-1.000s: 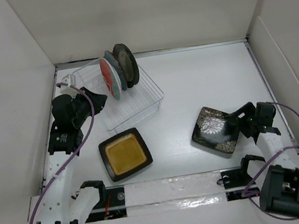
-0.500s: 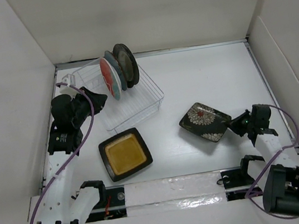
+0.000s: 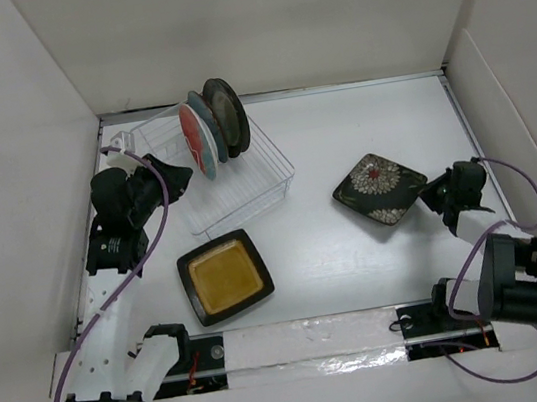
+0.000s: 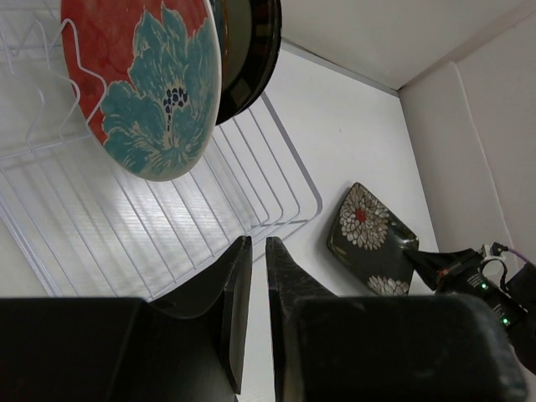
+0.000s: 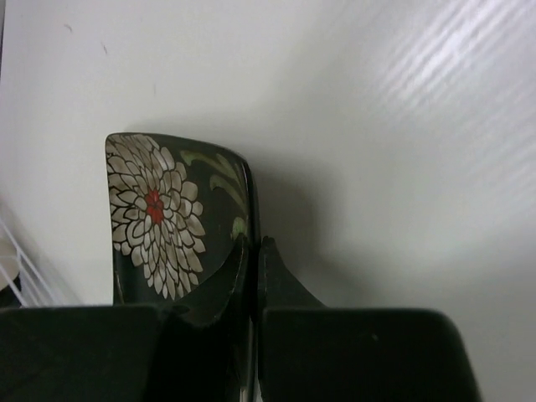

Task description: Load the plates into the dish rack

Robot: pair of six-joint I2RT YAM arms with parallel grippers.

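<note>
no readable text, brands or numbers anywhere, small pale mark on left arm (image 3: pixel 107 248) illegible

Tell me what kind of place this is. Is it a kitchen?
Probably a robot practice booth, not a kitchen. Plain white walls box in a white table, two robot arms are bolted at its near edge, and the right gripper pinches a black floral plate across from a dish rack.

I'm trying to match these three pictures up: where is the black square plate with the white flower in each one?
Top view: the flowered plate is right of centre.
Left wrist view: it is at the lower right.
Right wrist view: it is left of centre, close up.
Shared landmark: the right claw pinching its edge.
</note>
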